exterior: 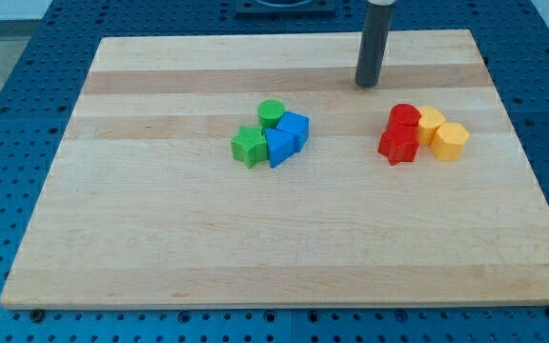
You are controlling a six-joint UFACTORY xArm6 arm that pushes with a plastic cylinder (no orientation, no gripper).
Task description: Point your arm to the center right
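Observation:
My tip (367, 84) rests on the wooden board (160, 238) near its top edge, right of centre. It stands apart from all blocks, above and a little left of the right cluster. That cluster holds a red cylinder (404, 117), a red star (398, 146), a yellow heart-like block (431, 123) and a yellow hexagon (451, 140), all touching. A middle cluster holds a green cylinder (272, 112), a green star (248, 146), a blue cube-like block (294, 126) and a blue triangle (278, 147).
The board lies on a blue perforated table (17, 114). Its edges run close to the view's left, right and bottom borders.

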